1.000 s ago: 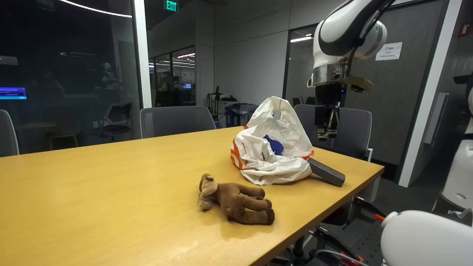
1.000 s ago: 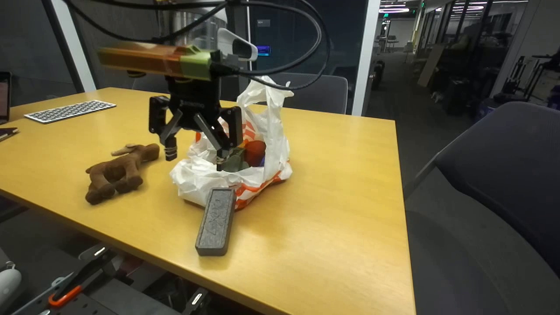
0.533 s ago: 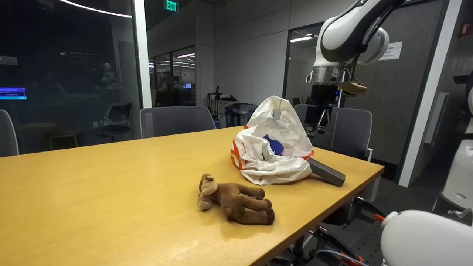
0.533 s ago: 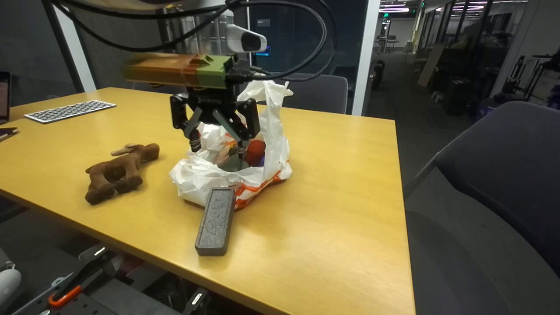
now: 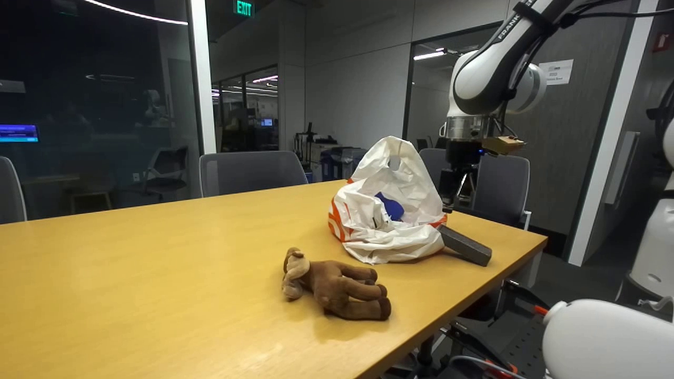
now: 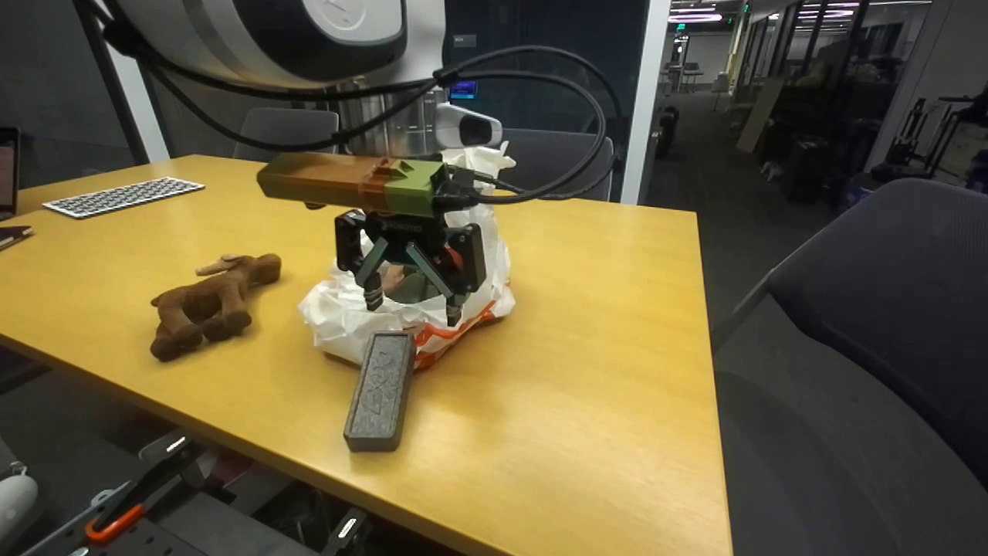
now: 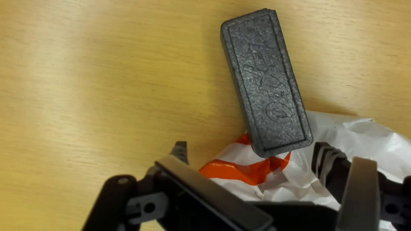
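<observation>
1. This looks to me like an office meeting room: grey mesh-backed chairs point(image 5: 253, 171) stand along a broad, wood-coloured table point(image 5: 158, 284).
2. A keyboard point(image 6: 123, 197) lies on it, near what looks like a laptop point(image 6: 7, 166).
3. Tall dark glass panes point(image 5: 105, 105) wall one side, and a paper notice point(image 5: 558, 72) is stuck to a grey panel point(image 5: 561, 179).
4. Farther off, a corridor point(image 6: 687, 162) stretches away, and a green EXIT sign point(image 5: 244, 8) glows high up.

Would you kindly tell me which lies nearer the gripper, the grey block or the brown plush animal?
The grey block, whose end meets the white bag near the gripper; the plush animal lies farther off.
</observation>
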Robot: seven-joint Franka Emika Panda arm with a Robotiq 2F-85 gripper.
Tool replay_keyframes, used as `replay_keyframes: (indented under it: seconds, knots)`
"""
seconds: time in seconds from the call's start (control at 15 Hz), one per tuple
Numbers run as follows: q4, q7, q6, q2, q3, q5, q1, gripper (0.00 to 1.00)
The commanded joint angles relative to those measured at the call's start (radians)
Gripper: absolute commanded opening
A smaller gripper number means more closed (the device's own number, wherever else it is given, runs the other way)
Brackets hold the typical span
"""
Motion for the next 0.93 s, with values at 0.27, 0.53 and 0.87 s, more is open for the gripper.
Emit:
replay_keyframes:
  seconds: [0.27, 0.53, 0.87]
  knots:
    - [0.001, -0.01, 0.033, 0.013, -0.005, -0.009, 0.009, 1.0]
    - [0.001, -0.069, 0.058, 0.065, -0.031, 0.02, 0.015, 1.0]
    - [0.0, -0.16, 0.098, 0.151, -0.048, 0.077, 0.033, 1.0]
